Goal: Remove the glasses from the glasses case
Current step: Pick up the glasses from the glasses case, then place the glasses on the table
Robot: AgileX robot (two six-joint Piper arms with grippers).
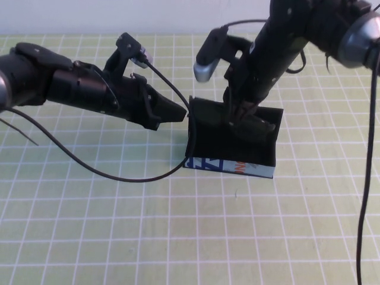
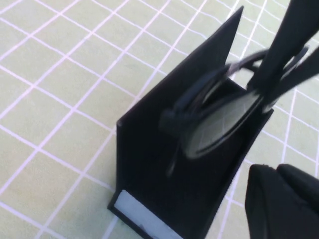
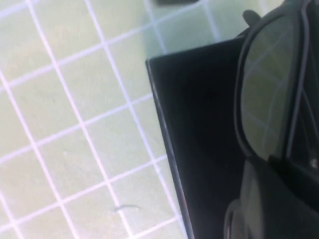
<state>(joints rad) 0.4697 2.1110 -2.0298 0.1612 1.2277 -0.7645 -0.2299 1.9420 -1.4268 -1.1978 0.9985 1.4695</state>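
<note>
The glasses case [image 1: 205, 139] is a black box lying open on the green grid mat, its pale printed side facing me. It also shows in the left wrist view [image 2: 149, 169] and the right wrist view [image 3: 199, 124]. The black glasses [image 1: 261, 123] with greyish lenses [image 2: 219, 119] are held tilted in the air above it. My right gripper [image 1: 243, 116] is up above the case and is shut on the glasses frame [image 3: 264, 99]; its fingers [image 2: 284, 45] show in the left wrist view. My left gripper [image 1: 178, 111] is shut and empty, its fingers [image 2: 284, 199] just beside the case's left end.
The green grid mat [image 1: 119, 225] spreads all around the case. The left arm's black cable [image 1: 119, 177] loops across the mat to the case's front left corner. The right arm's cable [image 1: 365, 196] hangs along the right edge.
</note>
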